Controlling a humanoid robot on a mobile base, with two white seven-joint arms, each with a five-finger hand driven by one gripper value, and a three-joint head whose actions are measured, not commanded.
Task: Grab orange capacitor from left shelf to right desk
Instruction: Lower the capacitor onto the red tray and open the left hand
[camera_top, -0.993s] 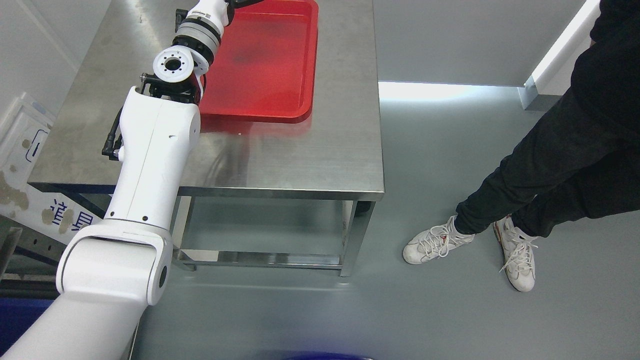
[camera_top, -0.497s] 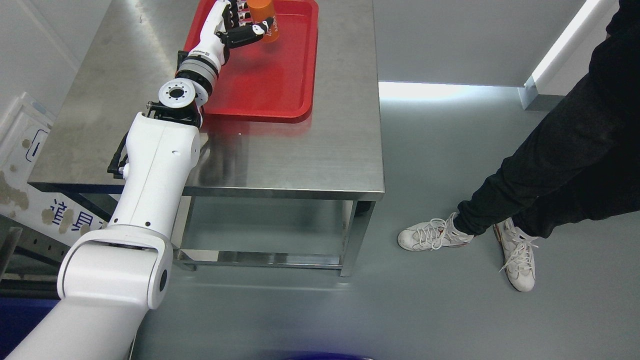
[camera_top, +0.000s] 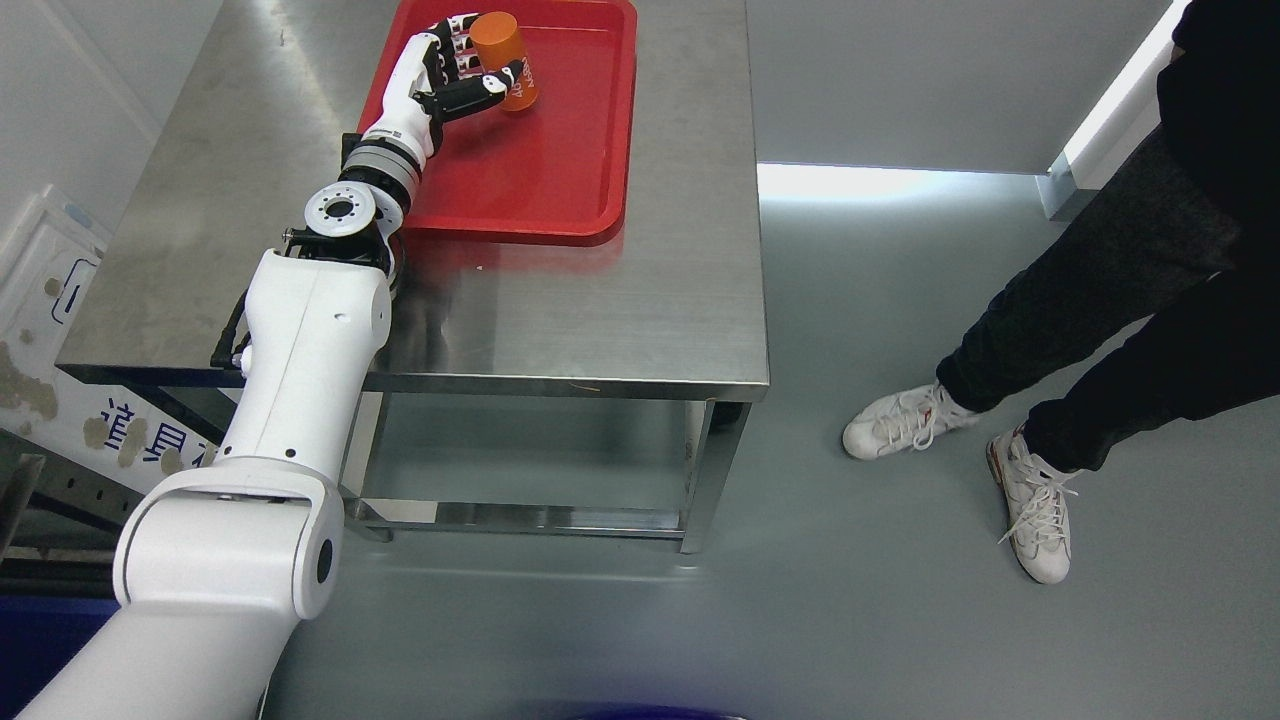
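Since the last frames my left arm has drawn back toward me, and the left hand (camera_top: 455, 65), which was mostly out of sight past the top edge a second ago, now shows fully over the red tray (camera_top: 560, 160). With it has come the orange capacitor (camera_top: 502, 60), lower in the picture than half a second back. Off to the right, the person's near white shoe (camera_top: 905, 423) has stepped further right and up, while the other shoe (camera_top: 1035, 500) has kept its place.

From the head camera, the only view I have, the hand is wrapped around the capacitor: the fingers (camera_top: 462, 48) curl behind it on the far side and the thumb (camera_top: 490, 85) crosses its near side, so the part sits pinched between them. It is a short, plain orange cylinder, tilted, with its flat round end facing up and left toward the fingertips and its body running down and right past the thumb. Faint print runs along its side, too small for me to read. I cannot tell whether its lower end touches the tray or hangs just above it.

Below the hand the tray lies on the steel desk (camera_top: 600, 310), with the wrist and forearm running back from the hand toward the lower left.
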